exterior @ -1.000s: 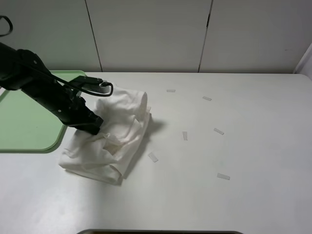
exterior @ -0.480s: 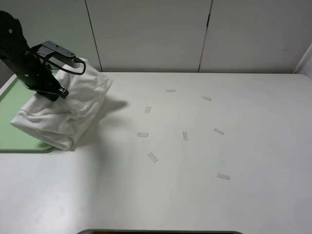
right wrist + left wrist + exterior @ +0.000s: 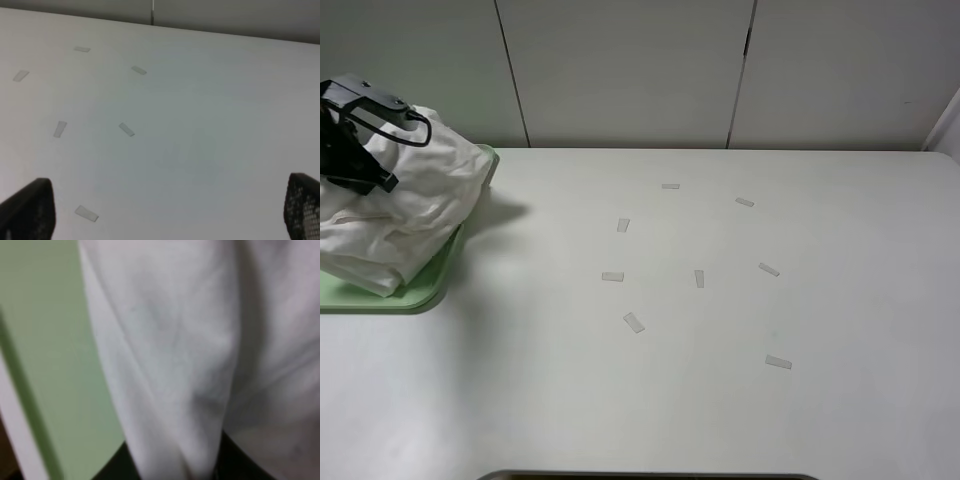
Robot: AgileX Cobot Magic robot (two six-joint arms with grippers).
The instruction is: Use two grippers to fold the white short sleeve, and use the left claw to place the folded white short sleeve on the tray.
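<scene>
The white short sleeve [image 3: 405, 200] is a bunched, folded bundle at the far left, hanging over the pale green tray [image 3: 432, 288], with its lower part still above the tray. My left gripper [image 3: 360, 168] is shut on the bundle's top. In the left wrist view the white cloth [image 3: 190, 340] fills the frame between two dark fingers [image 3: 114, 469], with the tray [image 3: 45, 340] beside it. My right gripper [image 3: 170, 212] is open and empty over bare table; it does not show in the exterior view.
Several small white tape strips [image 3: 634, 322] lie scattered on the white table [image 3: 720, 400], also in the right wrist view [image 3: 126, 129]. A grey wall [image 3: 620, 70] runs behind the table. The tray sits at the table's left edge.
My left gripper has carried the shirt bundle leftward and up, from the table beside the tray to over the tray. Tape strips that lay under it now show.
</scene>
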